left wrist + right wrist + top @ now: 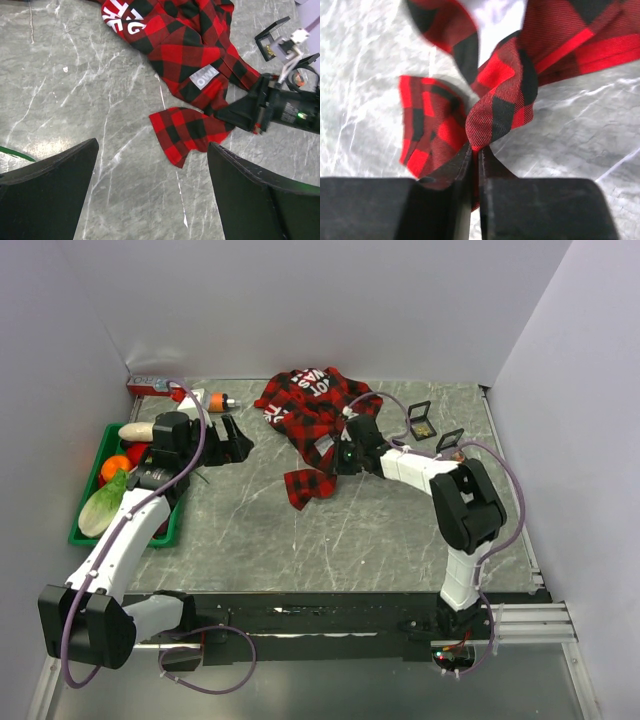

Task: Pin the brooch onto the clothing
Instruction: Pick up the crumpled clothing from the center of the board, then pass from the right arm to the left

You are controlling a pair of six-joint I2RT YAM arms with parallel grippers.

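- Nearest the right wrist lens: two black fingers [445,210] of the right gripper [476,148] along the bottom edge, pressed together, a ridge of the red-and-black plaid shirt [505,95] pinched between them.
- Beyond the pinch: fabric bunched up into a fold, a loose flap off to the left, grey marbled worktop [580,135] underneath.
- Left wrist view: dark fingers [50,195] of the left gripper [153,145] at both lower corners, spread wide, only bare worktop between them.
- Ahead of those fingers: a shirt cuff [190,132] flat on the stone, the rest of the garment heaped toward the top, white block letters at the upper edge, a white label [206,77] face up mid-cloth.
- At right in the same view: right gripper reaching in from the side, tips closed on cloth where the cuff meets the heap, a green light lit on its body.
- Top external view: both arm bases at the near edge, plaid shirt crumpled at back centre of the worktop, one sleeve trailing toward the near side.
- Right gripper at the shirt's right flank, clenched on fabric.
- Left gripper to the shirt's left, apart from it, released and empty.
- Two small black open boxes [420,420] right of the shirt.
- Green tray [84,495] at far left with an orange [115,468] and a pale green vegetable [100,510] inside.
- Red-and-white carton [150,387] at the back left corner.
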